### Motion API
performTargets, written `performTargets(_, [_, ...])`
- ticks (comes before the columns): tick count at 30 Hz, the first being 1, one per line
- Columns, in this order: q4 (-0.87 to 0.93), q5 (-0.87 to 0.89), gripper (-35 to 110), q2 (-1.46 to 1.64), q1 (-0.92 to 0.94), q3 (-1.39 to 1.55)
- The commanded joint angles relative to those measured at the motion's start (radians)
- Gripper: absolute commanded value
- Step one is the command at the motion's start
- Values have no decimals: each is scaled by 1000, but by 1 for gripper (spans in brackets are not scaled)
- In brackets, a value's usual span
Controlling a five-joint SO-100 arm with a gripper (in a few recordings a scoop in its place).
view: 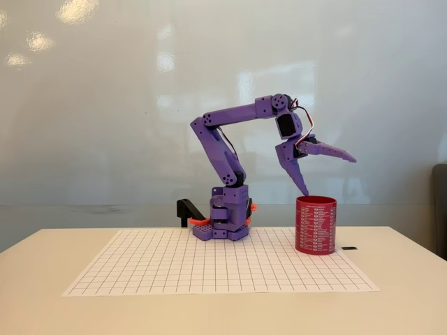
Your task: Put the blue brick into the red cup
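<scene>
Right now, from the fixed view, I have the purple arm reached out to the picture's right, its gripper hanging above the red cup. The jaws stand wide apart: one finger points down to just over the cup's rim, the other sticks out to the right, past the cup. I see nothing between them. The blue brick I cannot pick out anywhere on the gridded mat or the table; judging by the spread fingers directly over the cup's mouth, I'd guess it has gone inside, where the tall red wall would hide it from this side-on camera, but I can't confirm that.

The cup stands upright at the mat's right edge, within easy reach of the base, which is likely why the arm only needs a shallow stretch. A small dark object lies on the table just right of the cup; I can't tell what it is.
</scene>
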Motion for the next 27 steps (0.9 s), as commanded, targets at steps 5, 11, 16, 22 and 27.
performTargets(5, [5,-28,0,43,-6,-25])
performTargets(11, [21,-44,-1,49,-2,-28])
performTargets(16, [35,-115,-1,57,63,-25])
performTargets(22, [-83,-308,-1,51,405,-32])
performTargets(27, [-163,-426,-1,55,779,-34])
